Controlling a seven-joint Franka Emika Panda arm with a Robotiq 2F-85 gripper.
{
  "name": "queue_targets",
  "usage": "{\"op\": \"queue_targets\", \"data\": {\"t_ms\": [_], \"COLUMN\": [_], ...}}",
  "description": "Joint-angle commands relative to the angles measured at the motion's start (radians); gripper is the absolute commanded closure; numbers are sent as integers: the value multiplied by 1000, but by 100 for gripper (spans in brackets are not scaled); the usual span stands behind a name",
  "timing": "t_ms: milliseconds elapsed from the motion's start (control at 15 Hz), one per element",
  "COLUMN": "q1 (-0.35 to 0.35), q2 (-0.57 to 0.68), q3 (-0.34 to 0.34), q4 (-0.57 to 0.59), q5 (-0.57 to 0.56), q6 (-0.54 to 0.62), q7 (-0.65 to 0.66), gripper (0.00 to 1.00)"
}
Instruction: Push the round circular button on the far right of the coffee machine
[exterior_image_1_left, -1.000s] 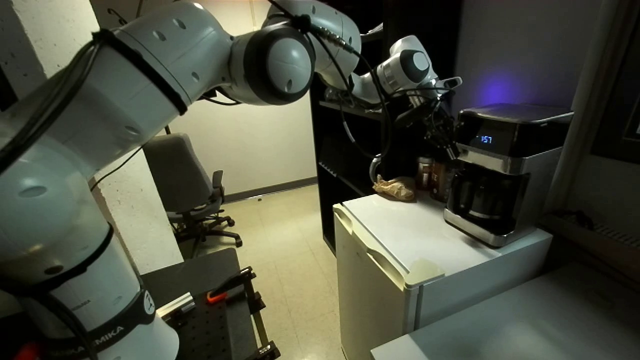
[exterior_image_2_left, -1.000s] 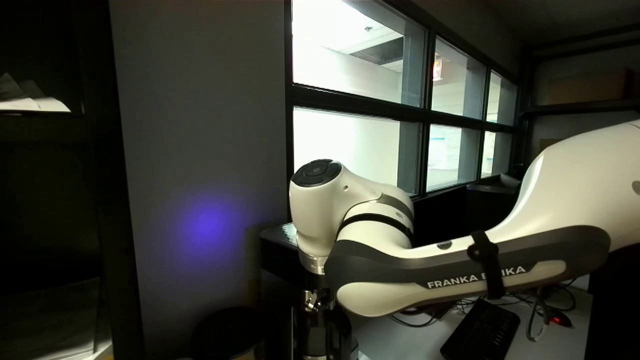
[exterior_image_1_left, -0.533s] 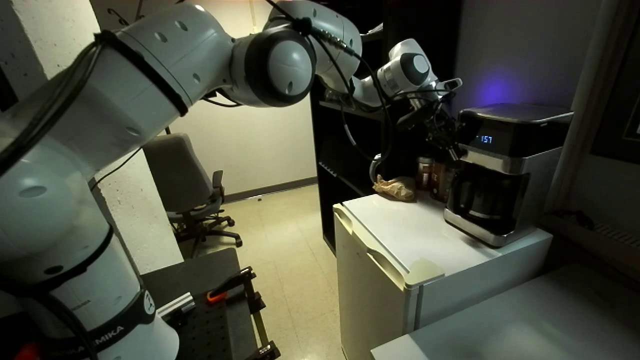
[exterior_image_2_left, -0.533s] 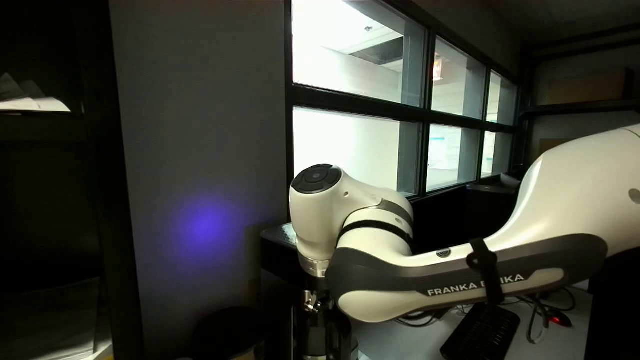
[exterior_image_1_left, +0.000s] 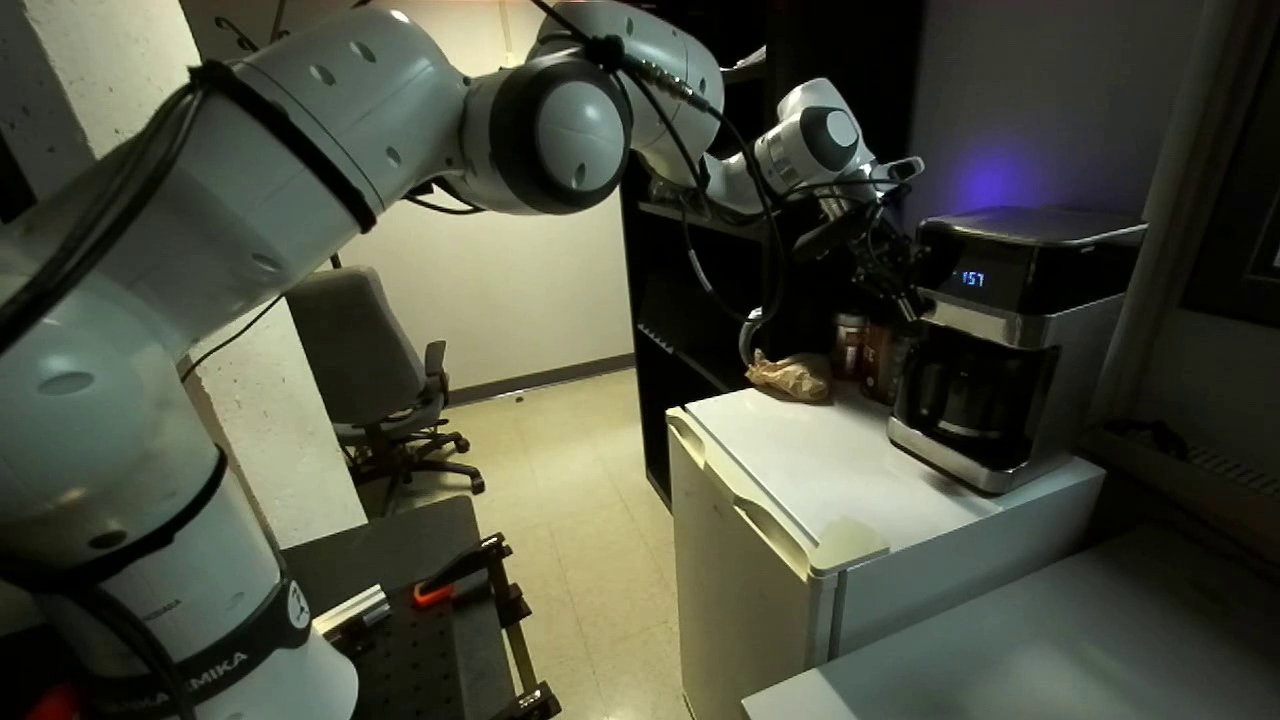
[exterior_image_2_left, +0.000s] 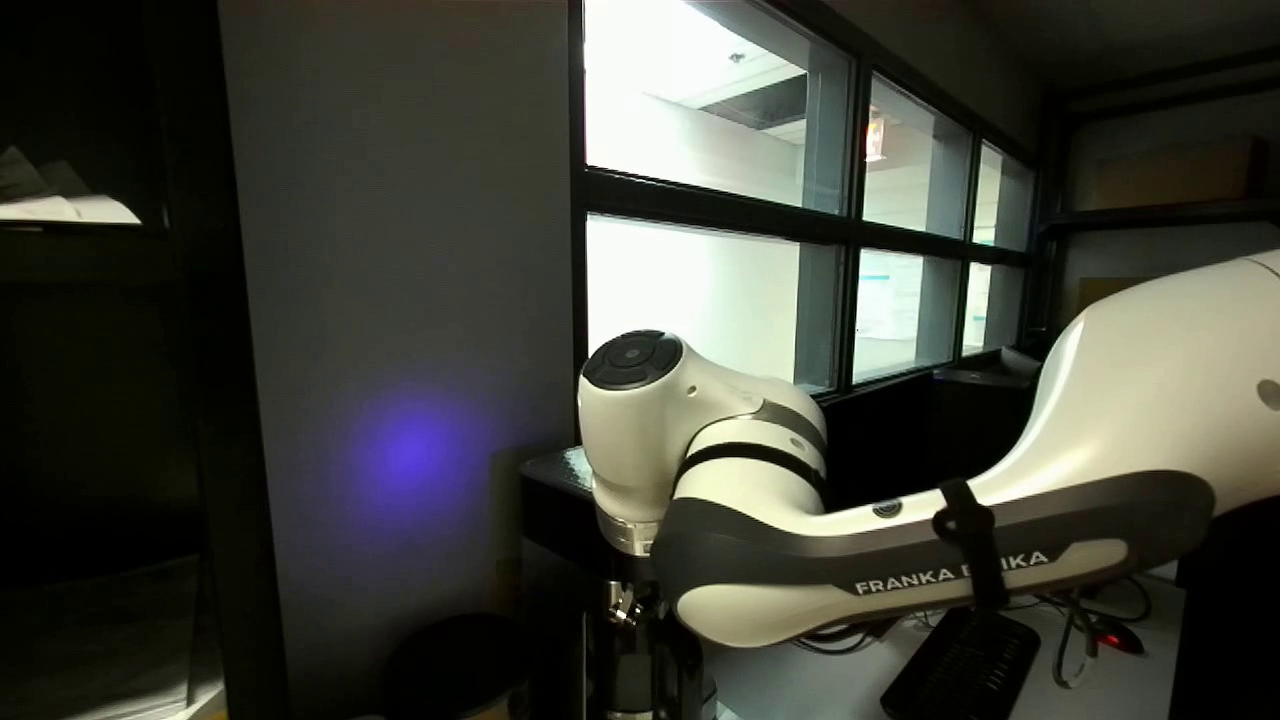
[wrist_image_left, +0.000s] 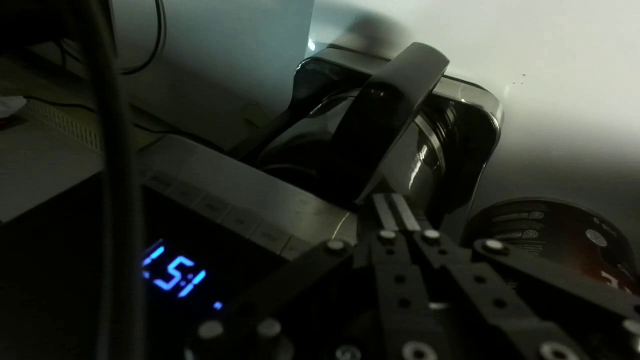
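Note:
The silver-and-black coffee machine (exterior_image_1_left: 985, 325) stands on a white fridge, its blue display lit; its top edge shows in an exterior view (exterior_image_2_left: 565, 475). In the wrist view its dark panel, lit digits and silver strip with flat rectangular keys (wrist_image_left: 215, 205) lie left of my fingers. My gripper (exterior_image_1_left: 910, 305) is at the panel's end nearest the right edge in that view. In the wrist view the gripper (wrist_image_left: 396, 212) is shut and empty, fingertips side by side near the strip's end. A thin curved line shows there; I cannot tell whether it is the round button. Contact is unclear.
The carafe with its black handle (wrist_image_left: 390, 95) juts out below the panel. A dark red-labelled container (wrist_image_left: 550, 240) stands close to the fingers on the right. A crumpled brown bag (exterior_image_1_left: 790, 377) lies on the white fridge (exterior_image_1_left: 840, 440). A cable (wrist_image_left: 120, 200) crosses the wrist view.
My gripper has moved slightly toward the coffee machine since one second ago. Over the last half second it has hardly moved.

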Motion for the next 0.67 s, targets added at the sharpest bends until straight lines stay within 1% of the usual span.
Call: {"op": "queue_targets", "data": {"t_ms": [0,600], "q1": [9,29], "q2": [24,1], "q3": [-14,-14], "q4": [38,3], "q5": [-20,-45], "q6": [30,77], "q7": [14,16], "gripper": [100,100]}}
